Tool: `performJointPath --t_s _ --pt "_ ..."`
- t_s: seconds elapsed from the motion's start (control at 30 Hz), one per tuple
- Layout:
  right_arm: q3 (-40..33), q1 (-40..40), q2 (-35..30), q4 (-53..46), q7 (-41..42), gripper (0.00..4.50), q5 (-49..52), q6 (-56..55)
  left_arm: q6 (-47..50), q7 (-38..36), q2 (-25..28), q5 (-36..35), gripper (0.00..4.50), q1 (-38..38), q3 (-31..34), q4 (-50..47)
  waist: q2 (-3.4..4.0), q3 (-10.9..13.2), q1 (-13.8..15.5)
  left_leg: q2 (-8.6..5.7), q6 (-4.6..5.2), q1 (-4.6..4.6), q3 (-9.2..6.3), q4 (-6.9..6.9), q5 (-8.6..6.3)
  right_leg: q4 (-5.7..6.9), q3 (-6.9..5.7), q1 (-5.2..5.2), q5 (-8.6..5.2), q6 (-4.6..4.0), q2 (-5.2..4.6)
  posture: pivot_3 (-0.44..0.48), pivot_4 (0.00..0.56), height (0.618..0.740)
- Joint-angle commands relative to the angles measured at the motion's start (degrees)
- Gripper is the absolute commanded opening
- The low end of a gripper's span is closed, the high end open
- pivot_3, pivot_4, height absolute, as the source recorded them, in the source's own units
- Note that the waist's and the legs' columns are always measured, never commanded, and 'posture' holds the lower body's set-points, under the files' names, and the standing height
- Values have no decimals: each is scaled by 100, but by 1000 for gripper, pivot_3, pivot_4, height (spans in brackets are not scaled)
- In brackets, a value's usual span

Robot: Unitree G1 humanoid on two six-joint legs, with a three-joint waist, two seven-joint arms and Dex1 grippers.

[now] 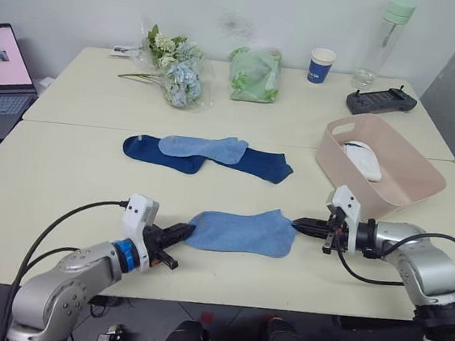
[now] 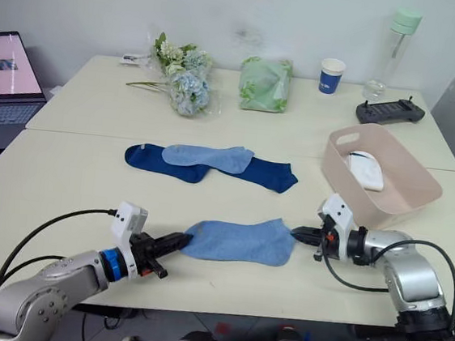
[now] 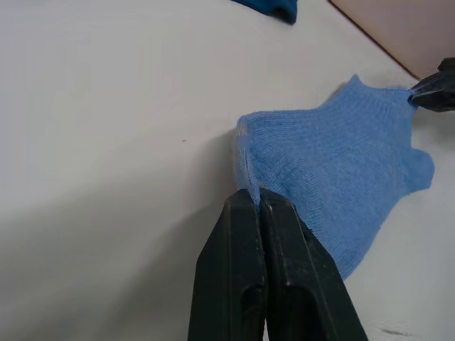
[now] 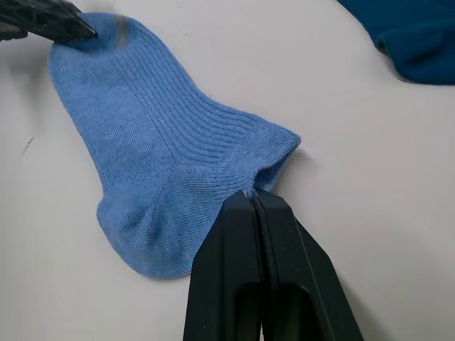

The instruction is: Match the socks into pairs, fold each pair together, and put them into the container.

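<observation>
A light blue sock [image 1: 241, 231] lies flat near the table's front edge, stretched between both grippers. My left gripper [image 1: 187, 233] is shut on its left end, and the left wrist view shows the pinched edge [image 3: 250, 193]. My right gripper [image 1: 297, 223] is shut on its cuff end [image 4: 249, 192]. A second light blue sock [image 1: 201, 147] rests further back across two dark navy socks [image 1: 265, 165]. The pink container [image 1: 411, 169] stands at the right, close behind my right gripper, with a white sock [image 1: 363, 159] inside.
Along the back of the table are a flower bunch [image 1: 177, 71], a pale green bag [image 1: 254, 74], a blue paper cup [image 1: 321, 65], a clear bottle [image 1: 385, 42] and a black controller [image 1: 381, 99]. A laptop [image 1: 1, 73] stands off the table's left side.
</observation>
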Motion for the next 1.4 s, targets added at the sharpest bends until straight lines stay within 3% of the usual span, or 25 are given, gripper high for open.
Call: performJointPath --t_s 0.03,0.17,0.3,0.4,0.6,0.67,0.73,0.77,0.83,0.97,1.07,1.17,1.4 --pt "-27 -85 -71 100 136 6 23 -103 -61 161 -76 7 18 58 -92 -221 0 0 2 -2 0 0 1 0 0 0 1 0 0 0 0 0 150 740" --pt "46 -14 -63 77 135 6 8 -66 -281 294 -130 224 18 22 -183 -106 0 0 5 -2 0 0 3 0 0 -1 3 -1 0 0 0 0 150 740" --pt "-61 55 -4 -41 -23 951 55 -30 -376 236 -71 252 0 -68 -149 -21 0 0 12 -2 0 0 2 0 0 0 2 0 0 0 0 0 150 740" --pt "-238 49 21 -122 -131 1917 164 -11 -387 155 -13 196 607 -27 -103 -50 0 0 12 -2 0 0 3 0 0 -1 3 -1 0 0 0 0 150 740" --pt "-646 138 172 -641 -361 4003 165 -720 -552 -29 359 223 2445 -203 223 33 1 0 32 -2 0 -1 2 0 0 -1 2 -2 0 0 1 0 150 740" --pt "-487 74 353 -861 -455 4003 119 -827 -825 -166 534 370 2445 -505 220 97 0 0 43 -2 0 0 2 -1 0 0 0 -2 0 0 1 0 150 740" --pt "-293 -13 640 -974 -608 4003 78 -904 -1469 -575 893 944 2445 -707 -183 135 0 0 42 -3 -1 0 2 0 1 0 -3 0 0 0 3 0 150 740" --pt "-119 -46 766 -966 -638 3803 -26 -989 -1671 -701 894 1044 2456 -849 -342 171 1 -1 40 -6 -2 1 4 0 1 0 -1 0 0 0 4 0 150 740" --pt "230 -68 920 -884 -682 3402 -313 -1212 -1931 -889 802 1130 2054 -1122 -647 271 3 -2 48 -6 -2 1 6 -2 1 -3 4 -1 0 0 1 0 150 740" --pt "697 -20 1117 -650 -749 2083 -713 -1610 -2222 -1087 665 1480 946 -1401 -1242 535 3 -2 56 -6 -2 -3 4 -2 1 -6 2 -5 0 0 -1 0 150 740" --pt "1139 119 1300 53 -962 1021 -1310 -2271 -2649 -957 298 2152 19 -1527 -1986 1224 2 -3 62 -11 -2 0 3 -2 1 -4 0 -2 0 0 1 0 150 740" --pt "1144 153 1406 474 -1161 25 -1536 -2498 -3096 -880 121 2655 0 -1460 -2308 1719 0 -3 59 -18 -2 2 7 -1 1 -3 2 -3 0 0 4 0 150 740" --pt "899 470 1136 707 -1045 25 -1522 -2717 -3462 -995 95 2803 0 -1398 -2206 2274 3 -14 62 -11 -2 9 3 -1 1 0 1 4 0 0 6 0 150 740"
